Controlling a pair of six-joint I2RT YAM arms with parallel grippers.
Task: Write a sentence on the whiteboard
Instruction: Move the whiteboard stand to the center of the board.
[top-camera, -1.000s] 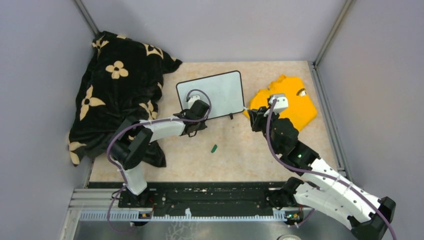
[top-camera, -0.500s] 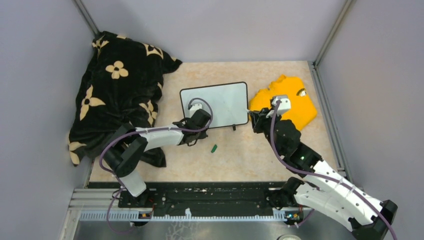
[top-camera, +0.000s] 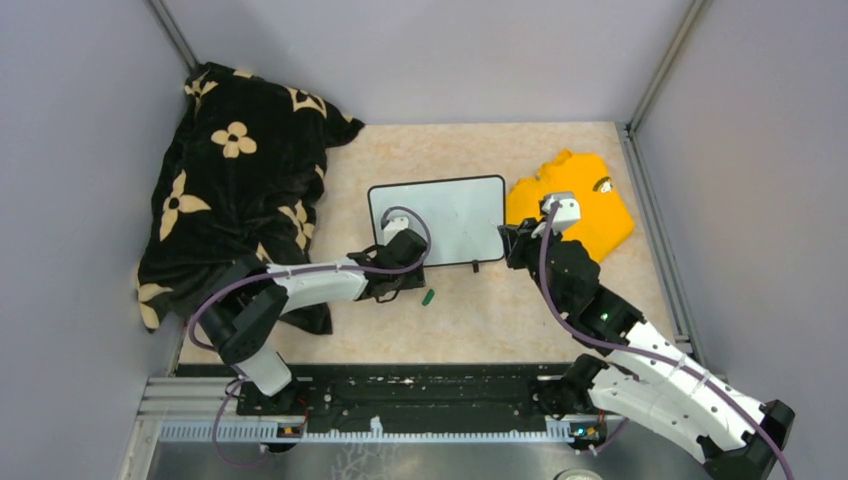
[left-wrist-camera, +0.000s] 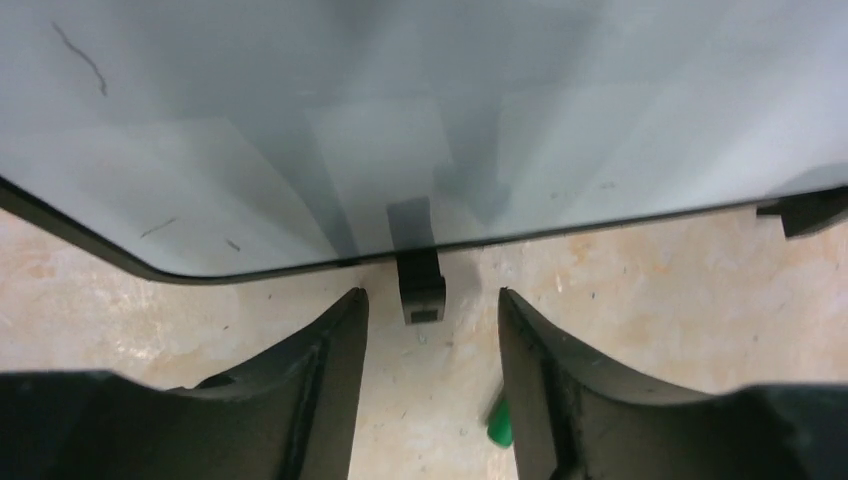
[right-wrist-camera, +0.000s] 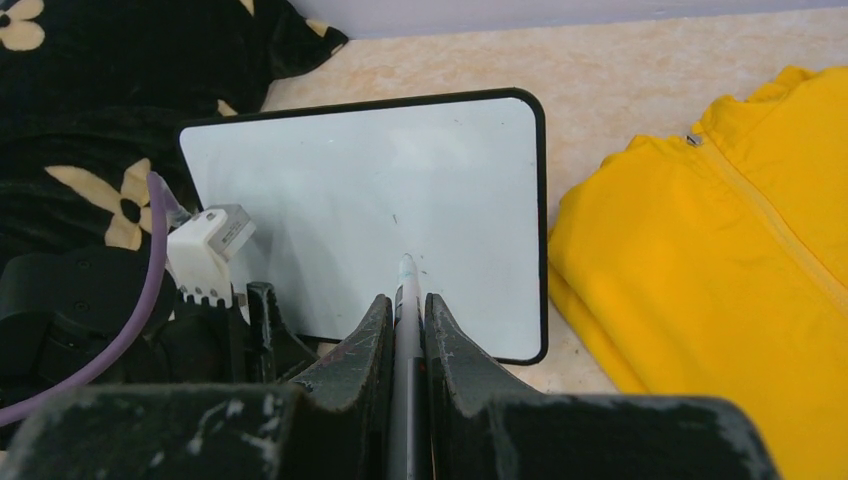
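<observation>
**While a marker is being pinched over the whiteboard**

Where the right arm is being stretched forward, the right gripper (right-wrist-camera: 405, 300) is being pressed closed on a slim grey marker (right-wrist-camera: 406, 285). Its pale tip is being pointed at the whiteboard (top-camera: 440, 218), a glossy white panel in a thin, round-cornered black frame. The board is propped at a slant on the speckled beige table (top-camera: 500, 310), between a plush black blanket (top-camera: 230, 170) and a yellow zipped garment (top-camera: 590, 205). The left arm is being held low and bent. The left gripper (left-wrist-camera: 432, 300) is being held apart at the board's near edge, with nothing grasped.
</observation>
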